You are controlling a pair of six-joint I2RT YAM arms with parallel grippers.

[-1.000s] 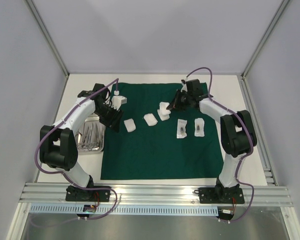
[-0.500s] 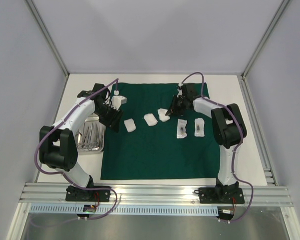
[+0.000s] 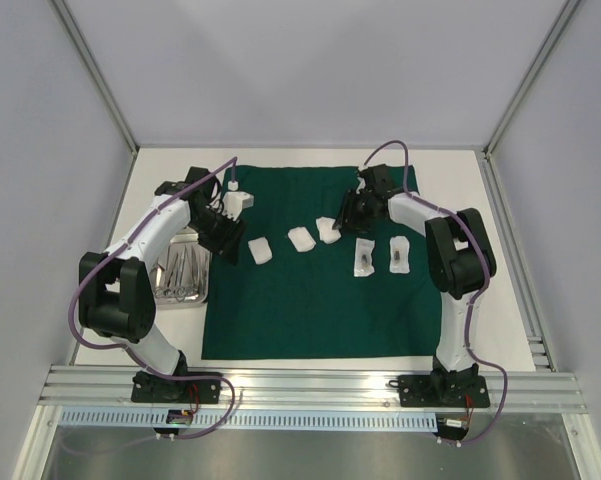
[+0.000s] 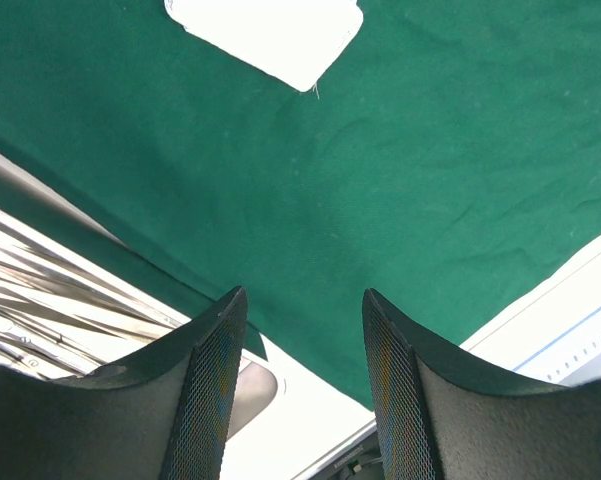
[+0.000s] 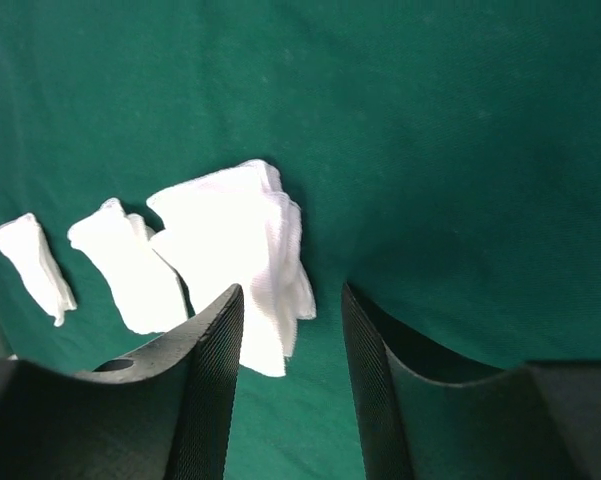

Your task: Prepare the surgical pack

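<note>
- Pale panels wall in a white table [image 3: 300, 157]. The green drape [image 3: 320, 300] lies flat in the middle as the pack's base, and gauze pads [image 3: 301, 238] sit in a row across it, probably so each stays reachable. Just left of the cloth, the steel tray [image 3: 184, 301] holds the scissors and forceps [image 3: 183, 272], heaped together.
- Left wrist: the left gripper [image 4: 302, 300] hangs over the drape's left edge beside the tray, its jaws apart and empty. It looks ready to reach for an instrument.
- Right wrist: the right gripper [image 5: 290, 295] is spread and grips nothing. A folded pad [image 5: 230, 240] lies on the drape beside one finger, apparently extending the row.
</note>
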